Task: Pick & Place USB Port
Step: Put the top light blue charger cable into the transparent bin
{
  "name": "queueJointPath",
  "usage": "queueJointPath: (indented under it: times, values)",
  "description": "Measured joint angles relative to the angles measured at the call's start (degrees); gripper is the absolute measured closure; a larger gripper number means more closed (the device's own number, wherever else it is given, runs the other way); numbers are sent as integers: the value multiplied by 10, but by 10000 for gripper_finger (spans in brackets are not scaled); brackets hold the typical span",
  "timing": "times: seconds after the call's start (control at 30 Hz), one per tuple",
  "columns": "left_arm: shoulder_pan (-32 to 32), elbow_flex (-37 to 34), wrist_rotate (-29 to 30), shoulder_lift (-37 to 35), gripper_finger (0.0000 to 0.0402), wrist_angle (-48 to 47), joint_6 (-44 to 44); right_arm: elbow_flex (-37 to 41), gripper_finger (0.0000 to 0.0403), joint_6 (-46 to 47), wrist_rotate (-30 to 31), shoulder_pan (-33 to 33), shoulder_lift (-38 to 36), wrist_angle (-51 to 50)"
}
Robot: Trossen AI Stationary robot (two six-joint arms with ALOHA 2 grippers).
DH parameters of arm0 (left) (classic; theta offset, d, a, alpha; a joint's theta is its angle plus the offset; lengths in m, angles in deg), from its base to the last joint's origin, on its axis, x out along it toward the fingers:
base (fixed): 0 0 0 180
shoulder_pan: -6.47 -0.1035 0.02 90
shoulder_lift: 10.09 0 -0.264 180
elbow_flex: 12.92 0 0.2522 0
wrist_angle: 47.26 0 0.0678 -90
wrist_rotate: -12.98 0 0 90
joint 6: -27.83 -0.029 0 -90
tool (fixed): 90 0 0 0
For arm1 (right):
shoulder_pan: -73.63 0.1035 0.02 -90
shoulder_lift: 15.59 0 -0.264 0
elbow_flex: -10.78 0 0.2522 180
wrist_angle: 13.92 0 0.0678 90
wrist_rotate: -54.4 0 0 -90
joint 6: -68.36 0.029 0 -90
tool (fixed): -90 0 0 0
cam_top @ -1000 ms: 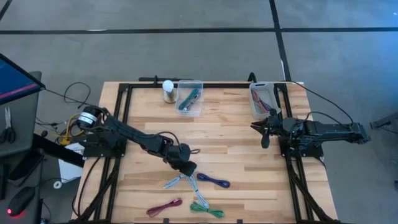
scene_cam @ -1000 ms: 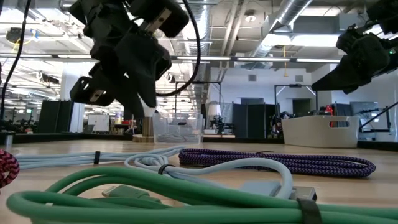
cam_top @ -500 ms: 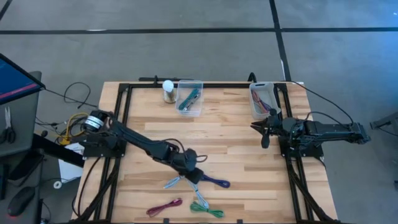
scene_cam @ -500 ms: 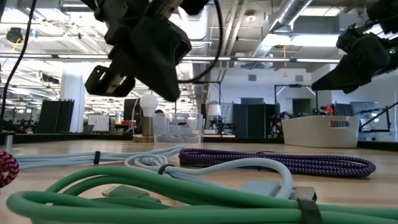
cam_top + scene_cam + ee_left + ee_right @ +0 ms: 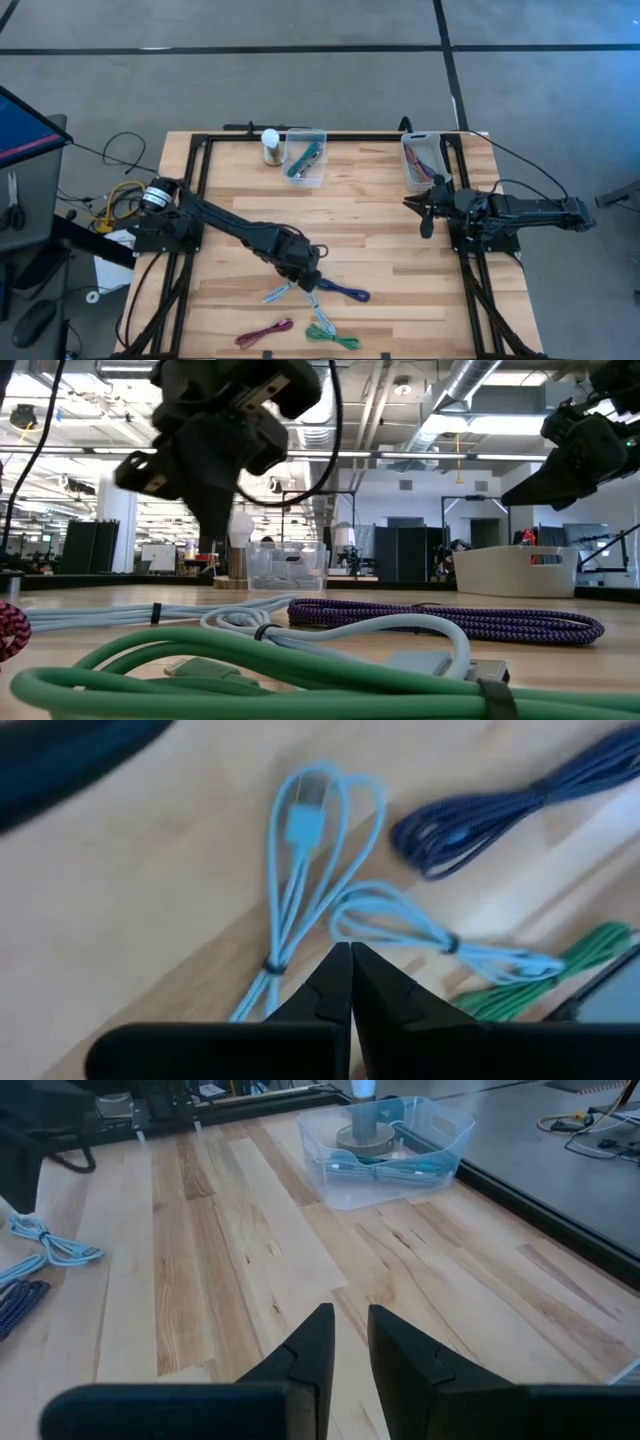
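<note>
Several bundled USB cables lie flat on the wooden table near its front edge: two light blue ones (image 5: 288,292) (image 5: 300,880), a dark blue braided one (image 5: 345,292) (image 5: 500,810), a maroon one (image 5: 265,333) and a green one (image 5: 332,337). My left gripper (image 5: 308,280) (image 5: 350,952) hangs just above the light blue cables, pointing steeply down. It is shut, and nothing shows between its fingers. My right gripper (image 5: 415,205) (image 5: 350,1320) waits above the table's right side with a narrow gap between its fingers.
A clear bin (image 5: 305,157) with cables in it stands at the far edge, beside a small bulb-topped object (image 5: 270,145). A white bin (image 5: 420,160) stands at the far right. Bare wood lies between the bins and the cables.
My left gripper has shifted a little toward the table's right edge, over the light blue cables. It has tipped slightly. The cables lie as before.
</note>
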Motion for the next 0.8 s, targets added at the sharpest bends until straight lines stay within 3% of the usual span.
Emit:
queueJointPath:
  times: [0.13,0.37,0.8]
  values:
    - [-8,10,26,0,396,-2,-29,0,345,0,0,0,0,0]
    - [-16,10,10,0,383,-2,-68,0,345,0,0,0,0,0]
    - [-16,10,10,18,280,-15,-78,0,345,-2,0,0,0,-4]
